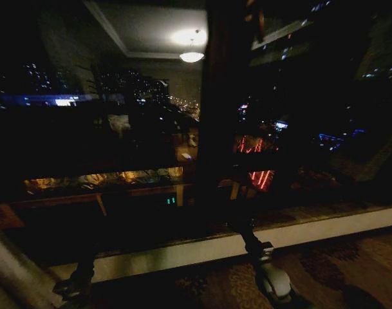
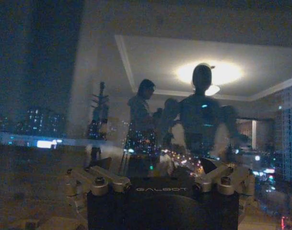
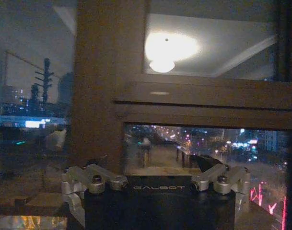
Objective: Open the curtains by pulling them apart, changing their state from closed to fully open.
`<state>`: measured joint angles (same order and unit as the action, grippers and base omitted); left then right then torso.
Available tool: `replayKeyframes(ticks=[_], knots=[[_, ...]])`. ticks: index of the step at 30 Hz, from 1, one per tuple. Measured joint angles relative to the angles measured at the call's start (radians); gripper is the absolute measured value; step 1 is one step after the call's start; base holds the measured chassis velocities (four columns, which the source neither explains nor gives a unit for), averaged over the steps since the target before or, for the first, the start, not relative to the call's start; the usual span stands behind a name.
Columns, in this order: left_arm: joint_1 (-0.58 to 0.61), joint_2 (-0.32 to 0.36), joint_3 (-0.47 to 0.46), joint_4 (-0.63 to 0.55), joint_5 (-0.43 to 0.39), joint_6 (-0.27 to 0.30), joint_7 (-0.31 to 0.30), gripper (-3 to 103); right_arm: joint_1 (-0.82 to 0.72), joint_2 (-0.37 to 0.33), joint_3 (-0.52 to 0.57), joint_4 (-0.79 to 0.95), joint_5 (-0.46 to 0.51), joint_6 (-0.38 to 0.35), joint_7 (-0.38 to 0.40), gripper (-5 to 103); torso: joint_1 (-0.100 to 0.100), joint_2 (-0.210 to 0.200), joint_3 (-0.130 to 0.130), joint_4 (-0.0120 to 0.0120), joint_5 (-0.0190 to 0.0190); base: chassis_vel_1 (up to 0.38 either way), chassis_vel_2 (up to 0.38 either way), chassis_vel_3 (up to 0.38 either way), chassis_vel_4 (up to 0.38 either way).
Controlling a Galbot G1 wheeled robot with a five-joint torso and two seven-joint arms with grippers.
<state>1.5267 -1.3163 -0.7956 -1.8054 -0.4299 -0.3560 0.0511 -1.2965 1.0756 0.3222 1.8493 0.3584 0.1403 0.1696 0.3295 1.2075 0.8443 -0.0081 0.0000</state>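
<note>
1. Left gripper (image 2: 155, 166), left wrist view: released, jaws spread wide, nothing between them. It faces the window glass (image 2: 50, 72) from close by. The glass shows night-time city lights and mirrors the room: a ceiling lamp (image 2: 210, 74), the robot's own outline and a standing person.
2. Right gripper (image 3: 150, 164), right wrist view: also released, jaws apart and holding nothing. It points at a brown window frame (image 3: 105, 72), whose upright post meets a horizontal bar. Bare glass lies on both sides of the post, with the lamp reflected above the bar and street lights below it.
3. Head view: both arms reach forward and low toward the window. The left arm (image 1: 73, 283) is at the lower left and the right arm (image 1: 271, 273) right of centre, in front of the white sill (image 1: 183, 252). The dark post (image 1: 221, 96) runs up the middle. Patterned carpet (image 1: 337, 270) covers the floor.
4. Curtains (image 1: 9, 270): a pale slanted band sits at the lower-left corner, just beside the left arm. I cannot tell for certain that it is the sheer cloth. Neither gripper touches it.
</note>
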Motion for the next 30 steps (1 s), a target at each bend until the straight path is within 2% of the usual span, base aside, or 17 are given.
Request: replayKeyframes(ticks=[30], knots=[[0.0,0.0,0.0,0.0,0.0,0.0,0.0,100,0.0,0.0,0.0,0.0,0.0,0.0,0.0,100,0.0,0.0,0.0,0.0,0.0002,-0.348,-0.352,0.351,0.356]])
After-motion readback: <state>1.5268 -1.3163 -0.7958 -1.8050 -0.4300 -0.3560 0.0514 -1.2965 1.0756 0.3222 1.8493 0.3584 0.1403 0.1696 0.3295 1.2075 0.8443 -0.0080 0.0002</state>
